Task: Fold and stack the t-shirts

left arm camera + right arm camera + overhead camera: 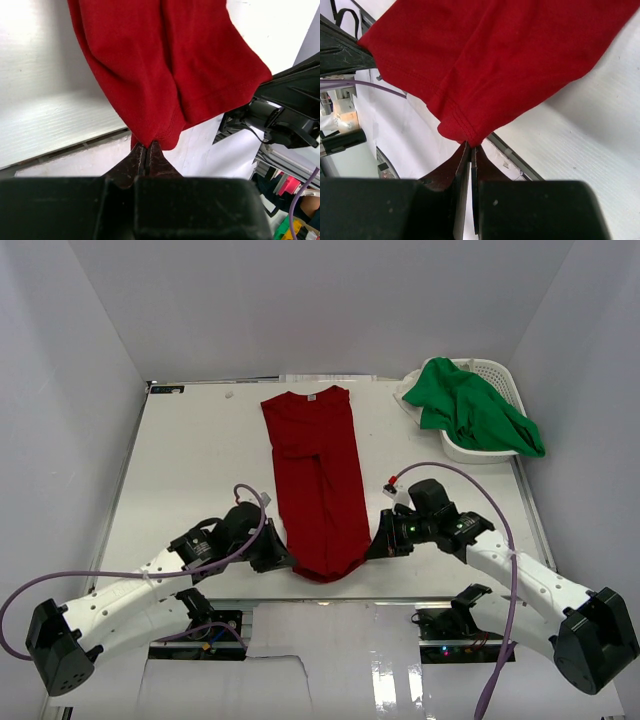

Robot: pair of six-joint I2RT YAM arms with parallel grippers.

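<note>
As left end effector (146,153) pinches red t-shirt (316,472), right end effector (470,150) does too

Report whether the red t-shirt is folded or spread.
Partly folded: the deep red cloth t-shirt lies as a narrow lengthwise strip, sleeves tucked in, no crosswise fold yet.

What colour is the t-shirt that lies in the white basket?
The t-shirt in the basket is bright green; the top external view shows it best.
</note>
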